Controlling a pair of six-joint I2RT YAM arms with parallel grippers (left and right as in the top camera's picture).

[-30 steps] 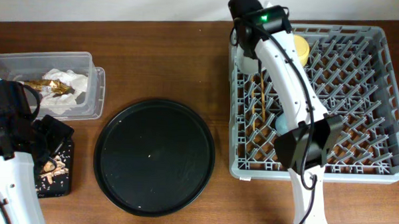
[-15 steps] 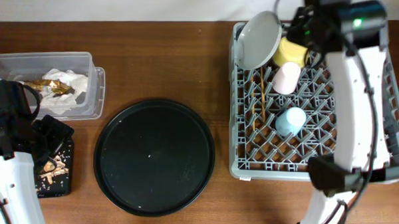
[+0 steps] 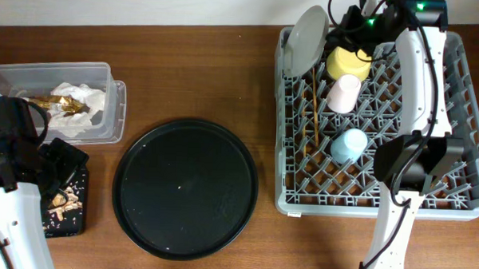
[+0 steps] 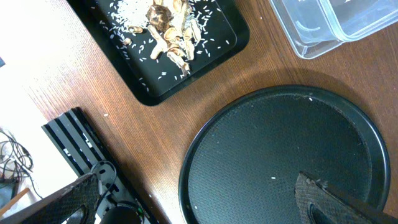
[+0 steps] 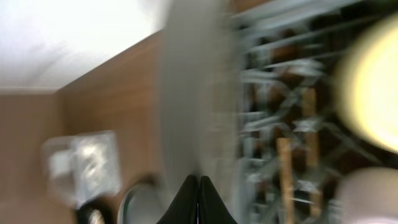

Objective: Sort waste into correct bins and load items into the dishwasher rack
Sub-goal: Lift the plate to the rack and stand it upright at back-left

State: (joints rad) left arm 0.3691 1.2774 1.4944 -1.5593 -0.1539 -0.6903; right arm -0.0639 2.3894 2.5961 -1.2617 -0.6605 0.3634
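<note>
Right pincer (image 5: 198, 186) is pinched fully closed with nothing between its tips, up at the far edge of the dishwasher rack (image 3: 325, 204); its wrist view is super blurry, so I can't tell whether it touches the plate (image 3: 305, 39). That plate stands on edge in the rack's far left corner; the yellow bowl (image 3: 347, 62) is just beside it, the pink cup (image 3: 344, 93) right next to the bowl, and the blue cup (image 3: 350, 145) nearer the front. The chopsticks (image 3: 314, 113) lie along the rack's left side.

Left pincer (image 4: 196, 186) is spread as wide as it goes and holds nothing; it hangs over the tabletop (image 3: 186, 69) by the big round black tray (image 3: 185, 188). The napkin (image 3: 77, 105) and gold wrapper (image 3: 61, 104) sit in the clear tub (image 3: 114, 114); the food scraps (image 4: 168, 28) and crumbs are in the small black tray (image 4: 149, 93).
</note>
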